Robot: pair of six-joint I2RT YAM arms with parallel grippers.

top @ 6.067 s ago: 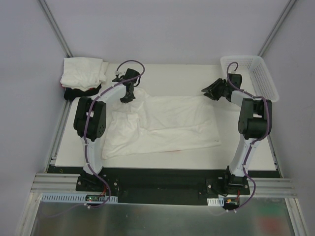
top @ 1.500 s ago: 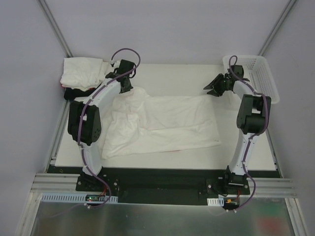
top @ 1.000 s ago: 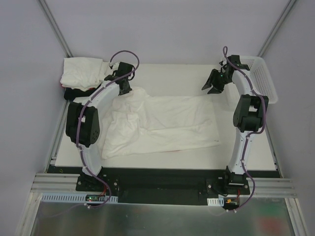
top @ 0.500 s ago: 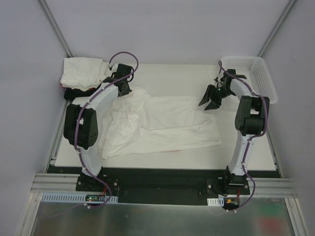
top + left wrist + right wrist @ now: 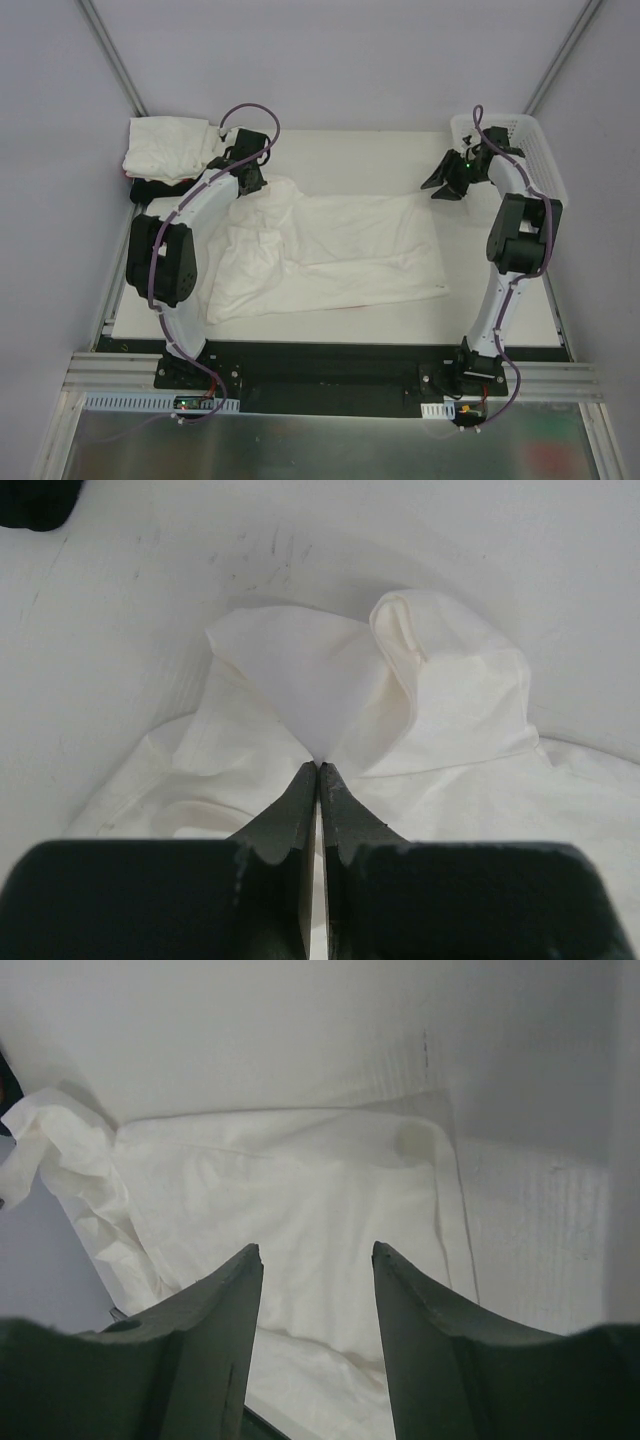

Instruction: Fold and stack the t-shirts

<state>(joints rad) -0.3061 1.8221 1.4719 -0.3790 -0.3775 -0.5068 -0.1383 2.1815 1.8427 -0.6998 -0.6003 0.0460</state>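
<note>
Across the white surface (image 5: 480,310) a rumpled white cloth t-shirt (image 5: 340,245) lies spread. I have the left tool (image 5: 318,768) pinched tight on its far-left corner; the right tool (image 5: 315,1252) hangs half-open, empty, above its far-right corner.

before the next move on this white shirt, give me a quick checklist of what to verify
1. left gripper shut on the far left corner of the white shirt: ok
2. right gripper open: ok
3. right gripper gripping the far right corner: not ok, it hovers above it
4. white shirt lying flat: not ok, its left side is bunched
5. folded stack apart from the white shirt: ok
6. how much cloth the left gripper has pinched: cannot tell
</note>
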